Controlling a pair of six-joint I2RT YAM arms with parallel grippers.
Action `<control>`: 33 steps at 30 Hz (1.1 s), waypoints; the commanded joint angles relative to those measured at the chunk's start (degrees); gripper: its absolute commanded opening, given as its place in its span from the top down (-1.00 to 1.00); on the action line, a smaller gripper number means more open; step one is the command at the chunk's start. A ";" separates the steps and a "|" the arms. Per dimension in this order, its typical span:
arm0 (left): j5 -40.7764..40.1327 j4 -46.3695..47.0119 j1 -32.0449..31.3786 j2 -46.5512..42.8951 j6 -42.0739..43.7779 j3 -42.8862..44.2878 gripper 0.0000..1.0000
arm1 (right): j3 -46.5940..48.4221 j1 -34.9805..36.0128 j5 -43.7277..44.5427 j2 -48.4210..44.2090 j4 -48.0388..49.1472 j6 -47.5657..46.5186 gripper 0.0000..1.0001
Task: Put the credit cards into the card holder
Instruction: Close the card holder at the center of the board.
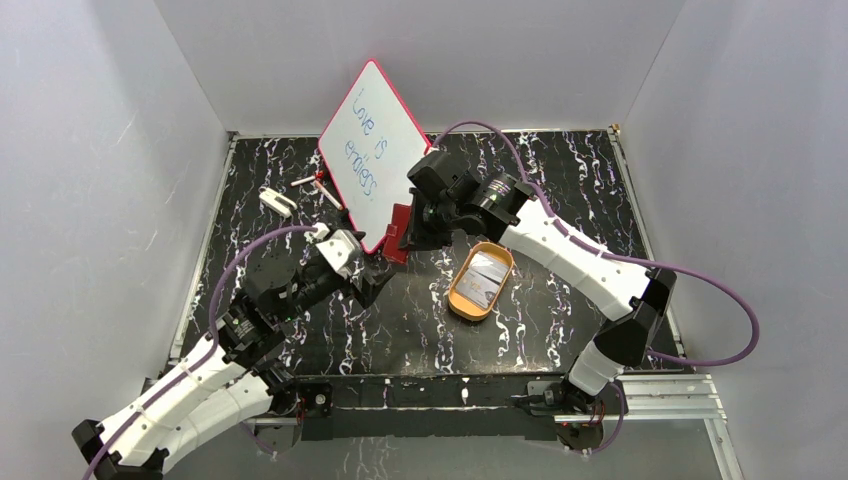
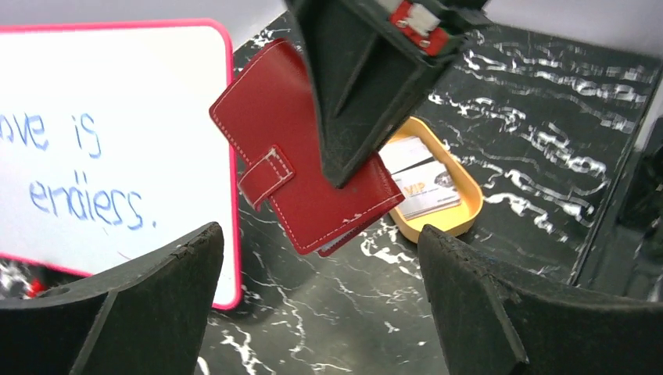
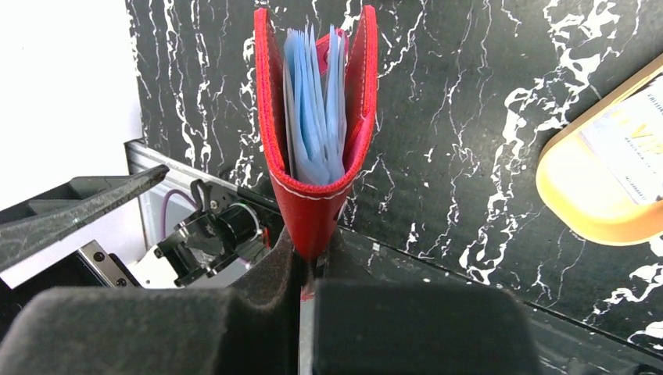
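Note:
My right gripper (image 1: 413, 228) is shut on the spine of the dark red card holder (image 1: 398, 234) and holds it above the table, next to the whiteboard. In the right wrist view the card holder (image 3: 313, 187) gapes slightly with bluish clear sleeves showing, pinched at my right gripper (image 3: 309, 251). The left wrist view shows its red cover and snap tab (image 2: 297, 156). The pale credit cards (image 1: 486, 270) lie in the orange-tan tray (image 1: 462, 297); they also show in the left wrist view (image 2: 422, 183) and the right wrist view (image 3: 633, 148). My left gripper (image 1: 372, 285) is open and empty, just below-left of the card holder (image 2: 320, 312).
A red-framed whiteboard (image 1: 373, 150) with blue writing stands tilted behind the card holder. A small white object (image 1: 277, 201) and red-and-white pens (image 1: 318, 186) lie at the back left. Grey walls close off three sides.

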 commanded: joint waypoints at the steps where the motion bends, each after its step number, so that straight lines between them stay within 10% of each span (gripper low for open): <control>1: 6.04 1.12 -0.62 0.16 14.67 0.41 -0.84 | 1.96 -0.57 -1.76 -0.75 0.46 3.65 1.00; 18: -3.01 8.31 -3.29 5.04 19.93 -2.80 -0.81 | -0.01 -0.74 -4.39 0.34 6.56 12.45 1.00; 33: -15.89 15.09 -6.44 10.23 24.40 -2.91 0.14 | -1.83 -0.78 -6.95 -0.12 9.39 13.01 1.00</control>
